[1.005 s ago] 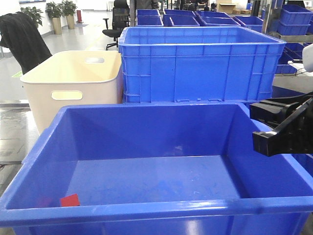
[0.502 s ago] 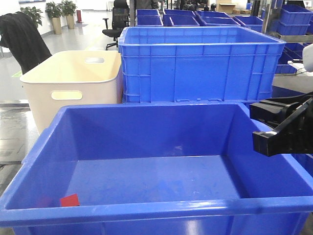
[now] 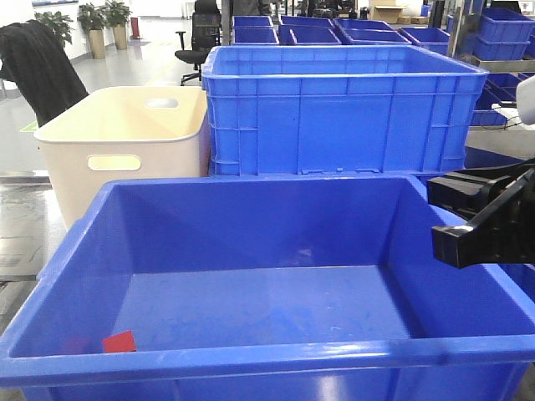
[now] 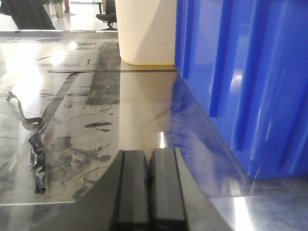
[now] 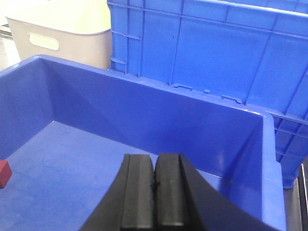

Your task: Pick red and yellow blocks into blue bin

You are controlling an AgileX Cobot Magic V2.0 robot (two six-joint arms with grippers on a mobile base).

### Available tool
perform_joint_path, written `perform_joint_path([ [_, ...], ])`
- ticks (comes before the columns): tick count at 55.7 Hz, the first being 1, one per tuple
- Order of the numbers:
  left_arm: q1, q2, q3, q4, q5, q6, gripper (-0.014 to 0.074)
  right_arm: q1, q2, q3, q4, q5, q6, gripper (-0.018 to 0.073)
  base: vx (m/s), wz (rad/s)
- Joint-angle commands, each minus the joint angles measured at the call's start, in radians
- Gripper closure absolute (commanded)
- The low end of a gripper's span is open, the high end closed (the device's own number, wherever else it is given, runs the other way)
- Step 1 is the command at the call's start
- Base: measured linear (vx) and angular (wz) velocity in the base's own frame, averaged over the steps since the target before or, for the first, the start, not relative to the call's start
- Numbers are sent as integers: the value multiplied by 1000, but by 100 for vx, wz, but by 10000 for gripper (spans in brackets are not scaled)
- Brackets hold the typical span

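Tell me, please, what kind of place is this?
Probably an industrial workshop or lab hall. Many stacked blue crates stand at the back, a ribbed blue crate and a cream tub sit behind the blue bin, and office chairs and potted plants line a shiny floor.

The blue bin (image 3: pixel 251 209) is cut off by the bottom edge of the front view, so its base does not show. The red block (image 3: pixel 119 341) on its floor is partly hidden behind the near rim there, and in the right wrist view (image 5: pixel 4 172) the left edge crops it. No yellow block can be made out in any view. The right gripper (image 3: pixel 456 234) runs off the right edge of the front view. The blue bin (image 4: pixel 250 77) is cropped at the top and right of the left wrist view.
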Motion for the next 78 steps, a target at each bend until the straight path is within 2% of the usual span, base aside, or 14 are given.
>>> perform_joint_path([
  [1,1,-12,27,-5,-76,-9,603,-6,-19,-29,-9,-82,-5,572,0,0],
  [78,1,-12,27,-5,-76,-9,603,-2,-26,-29,-9,-82,-5,572,0,0],
])
